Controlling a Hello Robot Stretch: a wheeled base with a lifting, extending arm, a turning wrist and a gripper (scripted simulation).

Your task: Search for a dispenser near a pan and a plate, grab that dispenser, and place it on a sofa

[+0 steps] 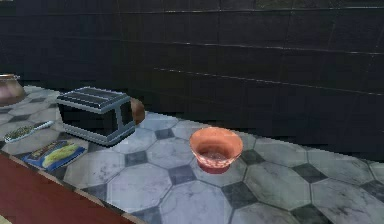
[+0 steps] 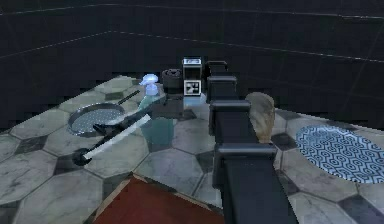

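In the arm side view my arm (image 2: pixel 240 150) reaches out over a hexagon-tiled counter (image 2: pixel 180 165). Its white marker squares (image 2: pixel 192 78) stand at the far end, with the gripper (image 2: pixel 165 79) just left of them. A small teal bottle-like thing with a rounded pale top (image 2: pixel 150 87), likely the dispenser, stands on the counter right by the gripper. I cannot tell whether the gripper holds anything. A grey round pan (image 2: pixel 93 120) lies left of it, and a blue patterned plate (image 2: pixel 336 152) lies at the right.
The dispenser's teal body (image 2: pixel 158 130) and a long pale finger of my gripper show by the pan; a tan lump (image 2: pixel 262 112) sits right of the arm. The forward view has a toaster (image 1: pixel 95 113), an orange bowl (image 1: pixel 216 149), a pack of food (image 1: pixel 55 154) and a dark tiled wall (image 1: pixel 260 60).
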